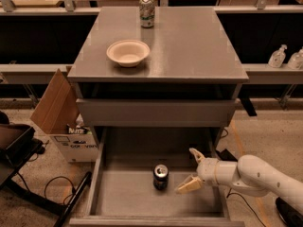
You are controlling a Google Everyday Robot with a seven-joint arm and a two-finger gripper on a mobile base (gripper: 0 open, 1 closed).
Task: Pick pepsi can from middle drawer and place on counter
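Note:
The pepsi can (161, 176), dark blue with a silver top, stands upright on the floor of the open middle drawer (123, 195), near its centre. My gripper (190, 170) is open, on a white arm coming in from the right. It hovers inside the drawer just right of the can, with one finger (195, 154) up and back and the other finger (188, 185) low and forward. It is apart from the can. The counter (189, 46) is the grey top of the cabinet above.
On the counter stand a white bowl (128, 52) at the left and a green-and-white can (147, 12) at the back. A cardboard box (66, 122) sits on the floor left of the cabinet. Bottles (277, 56) stand on a shelf at the right.

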